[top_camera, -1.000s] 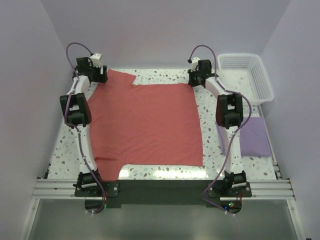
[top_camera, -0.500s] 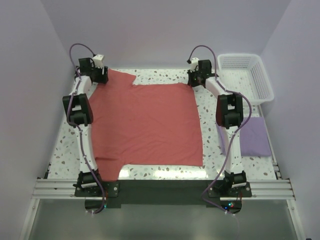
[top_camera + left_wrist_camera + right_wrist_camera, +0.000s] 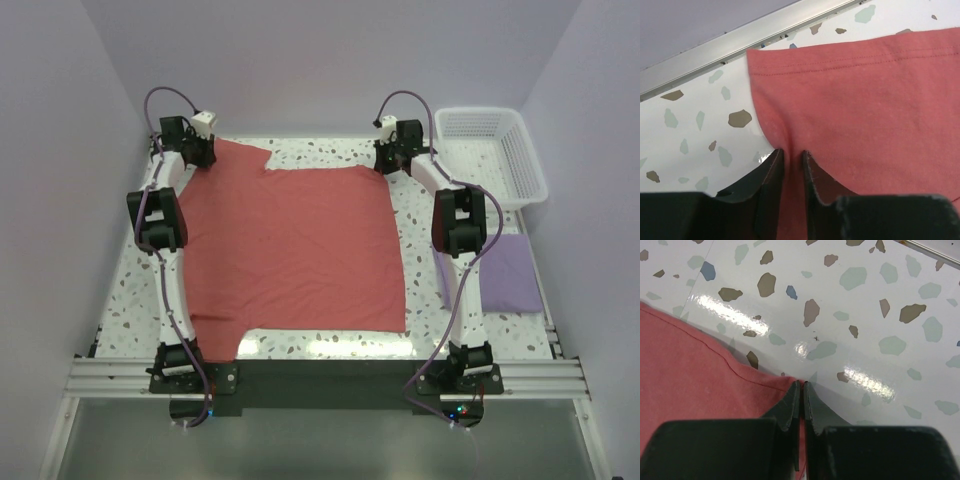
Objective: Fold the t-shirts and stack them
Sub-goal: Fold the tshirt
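Left gripper (image 3: 791,156) pinching far-left edge of salmon t-shirt (image 3: 865,100); right gripper (image 3: 801,386) pressed together on its far-right corner, speckled table (image 3: 865,305) beyond.

On my left wrist feed the shirt (image 3: 865,100) fills the middle and right. It lies flat, with a stitched hem running along its far edge to a corner. My left gripper (image 3: 790,154) sits at the shirt's near left edge, its two dark fingers (image 3: 771,175) close together with a ridge of red cloth pinched up between them. Left of the shirt I see speckled table (image 3: 695,130). Beyond the shirt's far corner a metal rail (image 3: 740,42) runs slantwise, with lavender wall (image 3: 690,20) behind it.
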`<state>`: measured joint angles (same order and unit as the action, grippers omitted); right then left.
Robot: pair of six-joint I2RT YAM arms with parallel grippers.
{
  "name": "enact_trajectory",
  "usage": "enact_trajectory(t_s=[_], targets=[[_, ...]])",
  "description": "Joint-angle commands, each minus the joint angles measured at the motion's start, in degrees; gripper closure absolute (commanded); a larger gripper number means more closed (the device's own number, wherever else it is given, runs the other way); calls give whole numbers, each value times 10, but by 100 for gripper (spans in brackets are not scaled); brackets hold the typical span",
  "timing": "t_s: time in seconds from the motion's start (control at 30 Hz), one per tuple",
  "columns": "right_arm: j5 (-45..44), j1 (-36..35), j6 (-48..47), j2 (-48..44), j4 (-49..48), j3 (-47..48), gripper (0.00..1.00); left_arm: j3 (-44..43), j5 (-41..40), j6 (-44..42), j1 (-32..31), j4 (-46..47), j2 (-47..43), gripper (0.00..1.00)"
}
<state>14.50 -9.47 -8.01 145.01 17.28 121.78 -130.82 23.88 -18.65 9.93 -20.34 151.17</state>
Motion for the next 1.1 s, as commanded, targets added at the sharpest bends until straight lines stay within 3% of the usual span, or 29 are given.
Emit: enact_trajectory(t_s=[0.0, 0.07, 0.23, 0.43, 0.73, 1.07], targets=[[14, -1, -10, -13, 10, 14, 100, -11, 16, -26, -2, -9, 17, 74], [16, 0, -14, -17, 10, 14, 100, -8, 21, -24, -2, 7, 10, 86], [22, 0, -14, -29, 7, 14, 100, 21, 16, -11, 0, 90, -27, 100], [40, 2, -9, -62, 1, 8, 100, 36, 42, 8, 8, 144, -80, 100], [63, 4, -1, -104, 7, -15, 100, 172, 122, -1, 32, 215, -186, 100], [82, 8, -10, -191, 17, -107, 100, 311, 184, -24, 72, 253, -285, 100]])
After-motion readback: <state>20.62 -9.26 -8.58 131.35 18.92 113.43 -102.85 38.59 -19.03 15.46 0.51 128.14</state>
